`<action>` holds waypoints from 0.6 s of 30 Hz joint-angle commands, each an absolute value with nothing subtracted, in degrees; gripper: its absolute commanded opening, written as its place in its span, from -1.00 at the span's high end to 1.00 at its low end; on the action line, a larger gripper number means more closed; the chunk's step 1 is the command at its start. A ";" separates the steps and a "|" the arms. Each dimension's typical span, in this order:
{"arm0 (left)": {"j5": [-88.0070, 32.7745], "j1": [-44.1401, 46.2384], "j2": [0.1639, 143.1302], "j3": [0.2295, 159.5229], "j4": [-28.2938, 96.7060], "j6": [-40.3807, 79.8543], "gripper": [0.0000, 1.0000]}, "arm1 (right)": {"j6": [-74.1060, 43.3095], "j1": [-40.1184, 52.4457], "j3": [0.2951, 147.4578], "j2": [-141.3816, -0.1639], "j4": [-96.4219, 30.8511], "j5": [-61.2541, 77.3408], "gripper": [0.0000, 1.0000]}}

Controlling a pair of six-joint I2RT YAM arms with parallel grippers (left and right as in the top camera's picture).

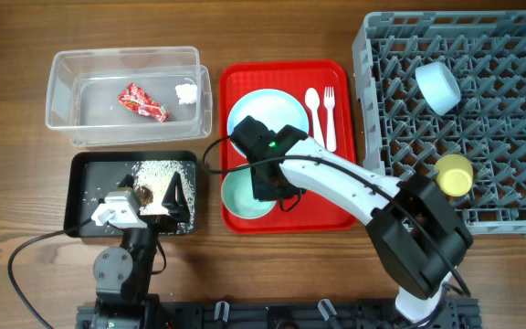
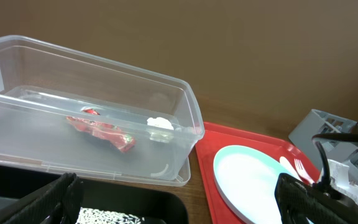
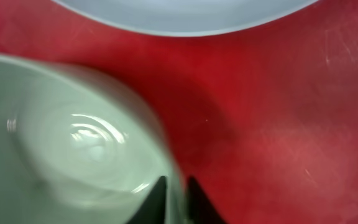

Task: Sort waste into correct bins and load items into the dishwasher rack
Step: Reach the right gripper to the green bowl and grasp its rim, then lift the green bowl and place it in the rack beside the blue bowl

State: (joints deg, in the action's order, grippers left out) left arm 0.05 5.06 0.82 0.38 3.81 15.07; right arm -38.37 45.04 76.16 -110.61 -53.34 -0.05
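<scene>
My right gripper (image 1: 265, 183) (image 3: 178, 193) is shut on the rim of the pale green bowl (image 1: 243, 196) (image 3: 73, 143), one finger inside and one outside, on the red serving tray (image 1: 336, 196). The pale blue plate (image 1: 261, 110) (image 2: 260, 180), white spoon (image 1: 313, 105) and fork (image 1: 330, 110) also lie on that tray. My left gripper (image 1: 163, 196) (image 2: 179, 205) is open over the black tray (image 1: 85, 196) (image 2: 135, 202), which holds rice (image 1: 158, 172) and brown scraps (image 1: 140, 194). The clear tub (image 1: 62, 91) (image 2: 185, 118) holds the red wrapper (image 1: 142, 102) (image 2: 101, 132) and tissue (image 1: 186, 93) (image 2: 160, 123).
The grey dishwasher rack (image 1: 500, 119) stands at the right and holds the pale blue bowl (image 1: 438, 84) and the yellow cup (image 1: 455, 174). The right arm reaches across the red tray from the lower right. The wooden table (image 1: 16, 27) shows around the bins.
</scene>
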 commanded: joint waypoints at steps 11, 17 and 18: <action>-0.43 4.60 0.38 0.34 4.16 14.31 -1.00 | -38.96 45.04 76.05 -91.85 -57.82 -28.40 0.91; -0.43 4.60 0.38 0.34 4.16 14.31 -1.00 | -37.65 44.66 76.03 -82.43 -58.35 -70.11 0.91; -0.43 4.60 0.38 0.34 4.16 14.31 -1.00 | -35.66 44.12 76.03 -82.37 -57.34 -76.62 0.91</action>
